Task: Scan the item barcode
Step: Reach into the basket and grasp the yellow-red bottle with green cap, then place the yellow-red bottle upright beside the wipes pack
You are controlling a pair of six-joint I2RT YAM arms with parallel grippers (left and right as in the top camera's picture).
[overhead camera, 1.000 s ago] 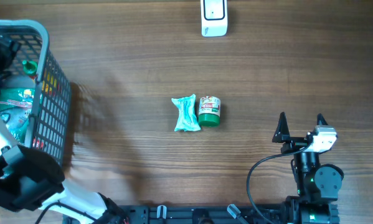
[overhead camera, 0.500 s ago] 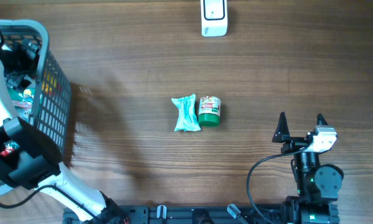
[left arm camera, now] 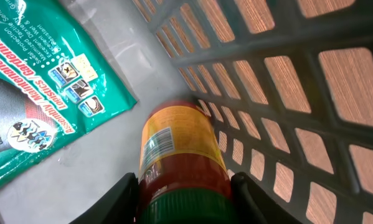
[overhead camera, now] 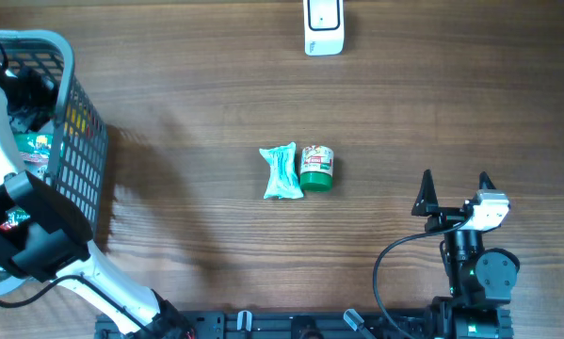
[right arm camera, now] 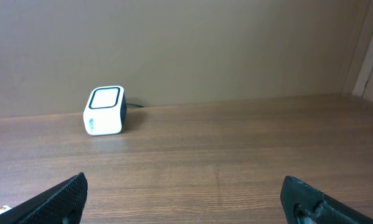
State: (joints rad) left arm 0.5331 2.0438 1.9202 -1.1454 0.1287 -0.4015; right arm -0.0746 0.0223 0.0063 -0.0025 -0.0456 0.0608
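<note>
Far left, inside basket point(left arm camera: 298, 74), left gripper point(left arm camera: 183, 193) pinches jar point(left arm camera: 180, 146) by its lid point(left arm camera: 186, 214) end; rigid, probably slippery, better held mid-body; right gripper point(right arm camera: 183, 186) wide

White lettering on the green packet point(left arm camera: 43, 93), up and left of the left gripper point(left arm camera: 183, 202), reads "Assembly Maintenance Gardening". The bottle point(left arm camera: 180, 149) between its fingers carries a barcode label, too small to read.

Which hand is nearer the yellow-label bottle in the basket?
Left. The left hand is down in the basket with a finger on each side of the bottle; the right hand sits open across the table, outside the basket.
</note>
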